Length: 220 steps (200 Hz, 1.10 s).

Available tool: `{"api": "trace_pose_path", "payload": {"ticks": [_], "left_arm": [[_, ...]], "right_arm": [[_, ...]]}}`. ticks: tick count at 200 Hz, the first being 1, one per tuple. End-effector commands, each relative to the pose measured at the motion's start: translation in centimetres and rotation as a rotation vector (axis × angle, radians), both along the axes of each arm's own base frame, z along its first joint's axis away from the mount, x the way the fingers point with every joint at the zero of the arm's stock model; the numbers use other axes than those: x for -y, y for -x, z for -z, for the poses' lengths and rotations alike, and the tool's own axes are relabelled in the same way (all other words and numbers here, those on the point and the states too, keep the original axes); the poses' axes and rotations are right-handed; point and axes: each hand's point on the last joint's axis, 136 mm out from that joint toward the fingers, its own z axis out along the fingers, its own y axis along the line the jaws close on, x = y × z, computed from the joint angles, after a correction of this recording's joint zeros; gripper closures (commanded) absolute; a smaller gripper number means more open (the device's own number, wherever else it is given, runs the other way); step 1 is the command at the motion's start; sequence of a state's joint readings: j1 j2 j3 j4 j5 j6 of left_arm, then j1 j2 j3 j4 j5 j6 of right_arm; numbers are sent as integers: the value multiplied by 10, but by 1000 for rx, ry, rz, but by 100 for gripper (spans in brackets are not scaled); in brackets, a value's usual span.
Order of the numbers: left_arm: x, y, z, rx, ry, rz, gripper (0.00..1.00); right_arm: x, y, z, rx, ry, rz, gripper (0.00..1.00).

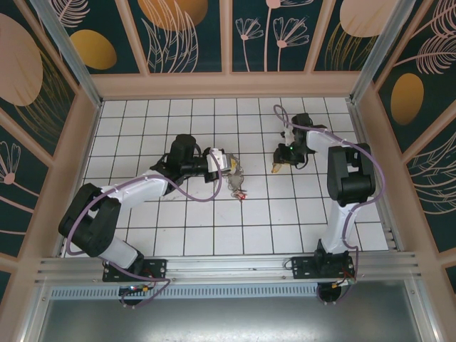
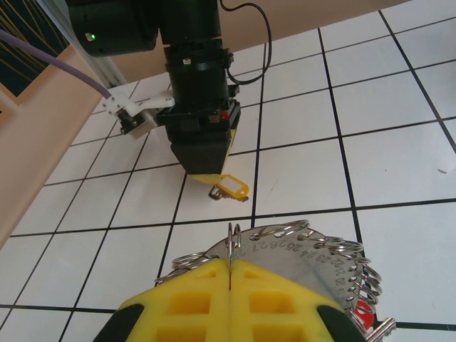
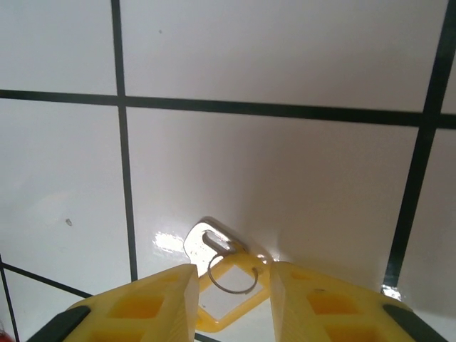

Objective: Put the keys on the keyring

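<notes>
The work surface is a table (image 1: 214,228) of white tiles with dark joints, closed in by tan frames and dark panels (image 1: 178,28) painted with leaves and orange discs. On it the keys (image 3: 212,241) lie flat on a tile. The silver key points away from the right gripper (image 3: 233,274), and the pale yellow tag sits in the gap between its two yellow fingers. These fingers stand somewhat apart, but the tag nearly fills the gap, so I cannot tell if they press on it or not. The left gripper (image 2: 231,267) is closed tight on the keyring (image 2: 299,253), a flat disc with numbers and many small split rings on its rim. Seen from above, the keys are to the right of the keyring, apart from it, with bare tile between. The right arm is clearly the nearer one to them. In my judgement the coming move depends on this gap. The keys must be lifted and brought leftward to one ring on the rim that faces them.
</notes>
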State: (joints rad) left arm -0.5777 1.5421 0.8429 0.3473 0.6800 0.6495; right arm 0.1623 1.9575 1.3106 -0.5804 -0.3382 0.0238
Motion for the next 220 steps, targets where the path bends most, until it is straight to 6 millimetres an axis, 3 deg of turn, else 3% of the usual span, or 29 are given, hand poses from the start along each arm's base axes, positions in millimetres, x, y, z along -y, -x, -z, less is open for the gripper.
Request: {"api": "trace_pose_path", "payload": {"ticks": [1, 53, 89, 122, 141, 161, 172, 194, 220], "left_arm": [[-4, 5, 3, -20, -4, 9, 100], [-1, 4, 2, -49, 2, 13, 100], [0, 3, 1, -72, 6, 15, 100], [1, 2, -1, -81, 13, 15, 100], [0, 1, -3, -85, 18, 8, 100], [-2, 0, -3, -98, 13, 7, 100], [-4, -2, -2, -89, -8, -5, 100], [-9, -9, -1, -59, -55, -39, 100], [-11, -12, -8, -40, -68, -54, 100]], "right_arm": [[-4, -2, 5, -1, 13, -25, 71], [-2, -1, 8, 0, 34, -28, 76], [-4, -3, 5, 28, 39, -36, 88], [-10, -3, -7, 105, 38, -73, 100], [-14, -2, -16, 169, 40, -103, 100], [-28, 1, -41, 291, 4, -155, 100], [-43, 9, -67, 394, -53, -219, 100], [-70, 36, -113, 610, -148, -404, 100], [-90, 73, -136, 782, -144, -621, 100]]}}
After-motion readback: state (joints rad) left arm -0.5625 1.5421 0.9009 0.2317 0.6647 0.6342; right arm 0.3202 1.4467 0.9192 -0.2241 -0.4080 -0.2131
